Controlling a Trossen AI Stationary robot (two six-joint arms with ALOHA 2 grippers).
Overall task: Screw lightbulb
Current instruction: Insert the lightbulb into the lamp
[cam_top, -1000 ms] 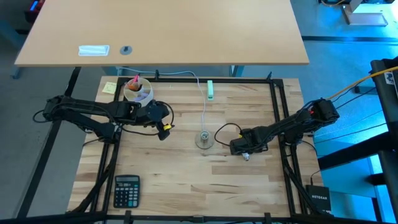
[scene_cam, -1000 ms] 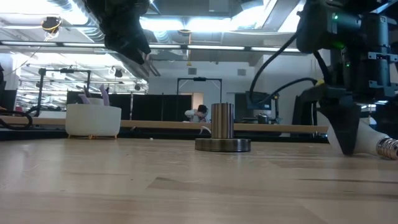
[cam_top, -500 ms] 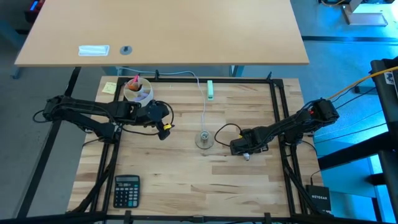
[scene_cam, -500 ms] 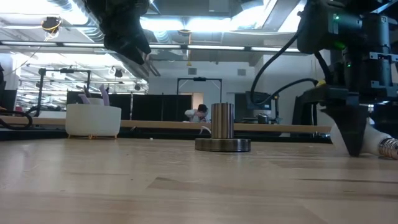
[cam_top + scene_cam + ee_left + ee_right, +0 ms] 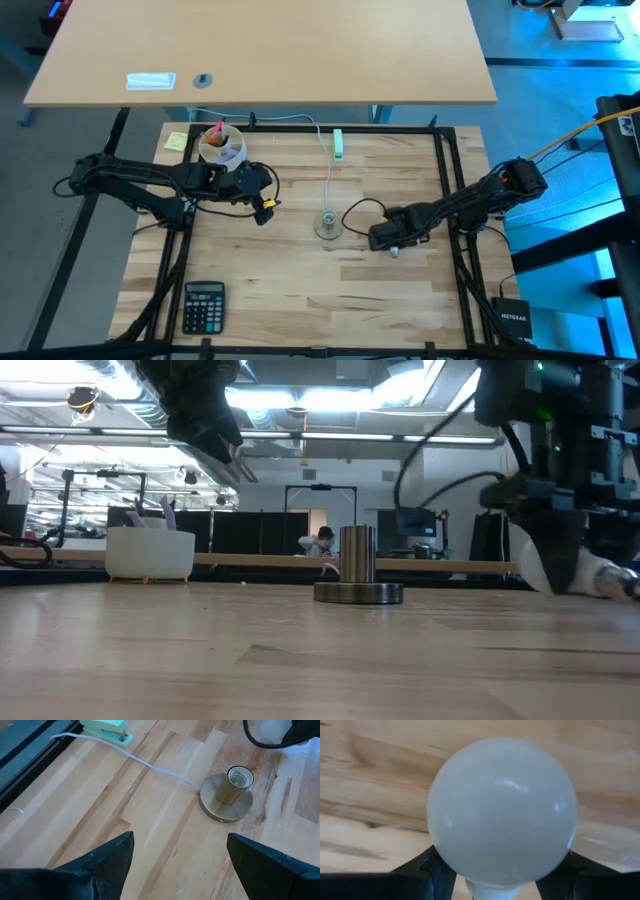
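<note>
Your right gripper [image 5: 560, 575] is pinching the lightbulb [image 5: 502, 815] at the frame's right; next, lift it over the socket [image 5: 328, 223]; your left gripper [image 5: 177, 860] waits, spread.

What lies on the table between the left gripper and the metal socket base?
In the high view, only bare wood lies between the left gripper and the socket base. The left wrist view shows the same, with the thin white cord running off to one side.
</note>
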